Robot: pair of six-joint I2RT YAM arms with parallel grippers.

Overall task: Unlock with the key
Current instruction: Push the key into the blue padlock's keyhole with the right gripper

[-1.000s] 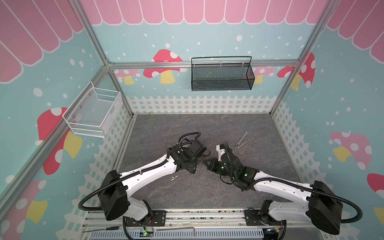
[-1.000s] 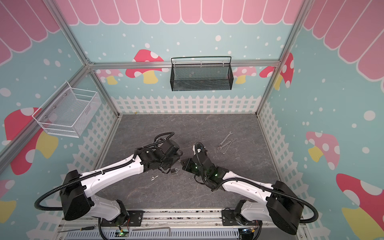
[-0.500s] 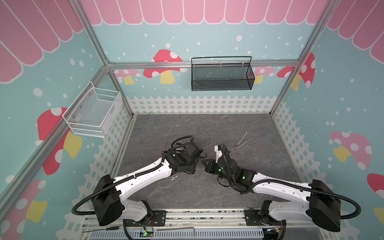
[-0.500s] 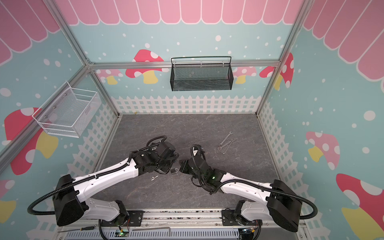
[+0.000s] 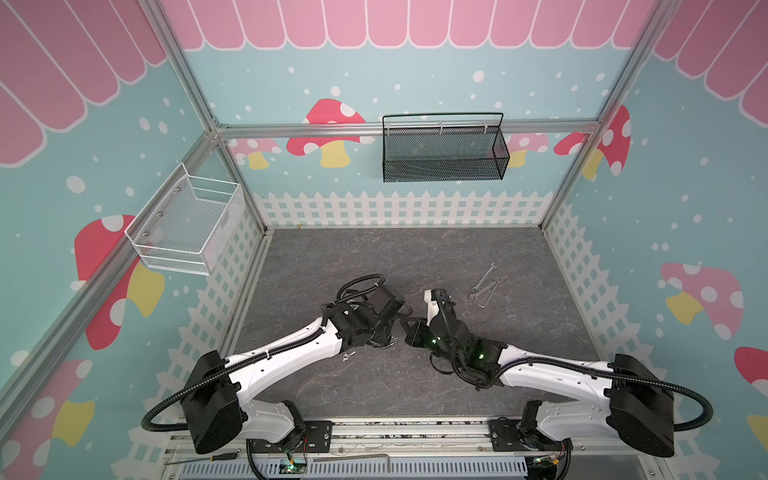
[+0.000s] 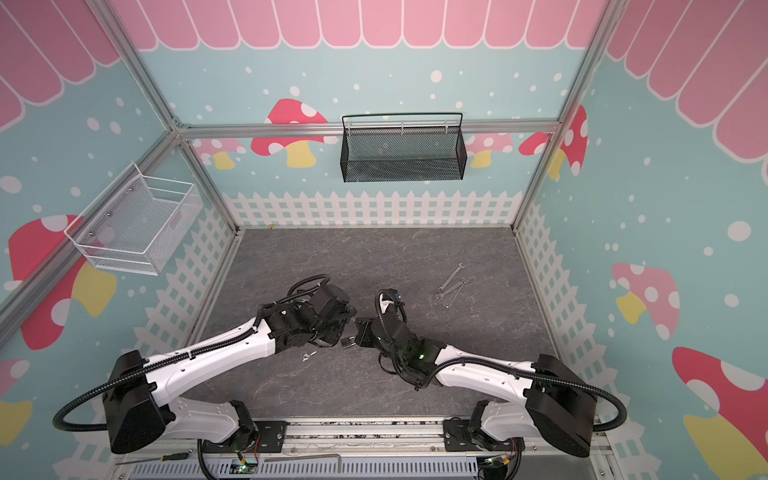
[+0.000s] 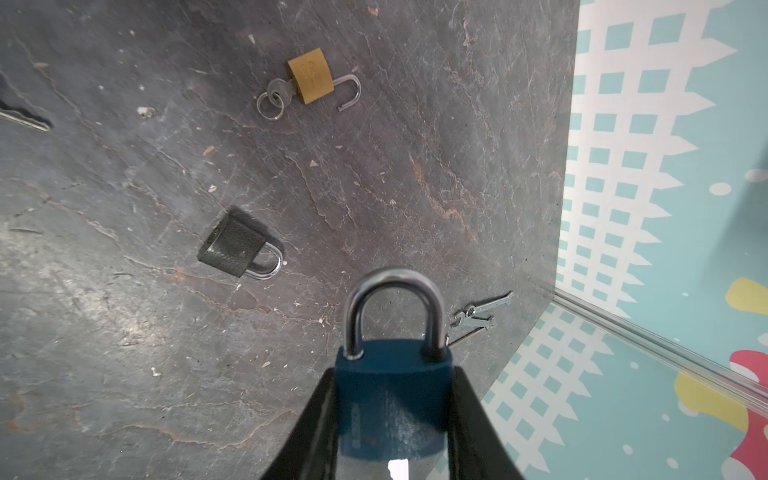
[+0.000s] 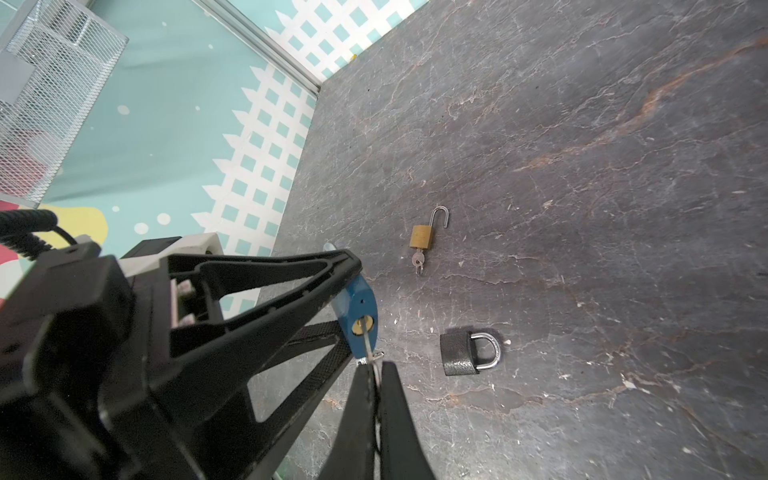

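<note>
Left hand (image 7: 393, 376) is clamped on the blue padlock (image 7: 390, 415), holding it up over the middle of the desk (image 8: 582, 208), shackle shut. Right hand (image 8: 377, 368) is pinched tight on the key (image 8: 368, 338), and the blade's poked into the keyway at the lock's bottom. A black padlock (image 8: 459, 353) and an opened brass padlock (image 8: 422, 237) lie on the desk nearby.

Your padlock colours
You see a blue padlock (image 7: 392, 399), a brass-yellow padlock (image 7: 311, 75), a pebbled black padlock (image 7: 232, 247) and a grey, veined tabletop (image 7: 124, 332).
</note>
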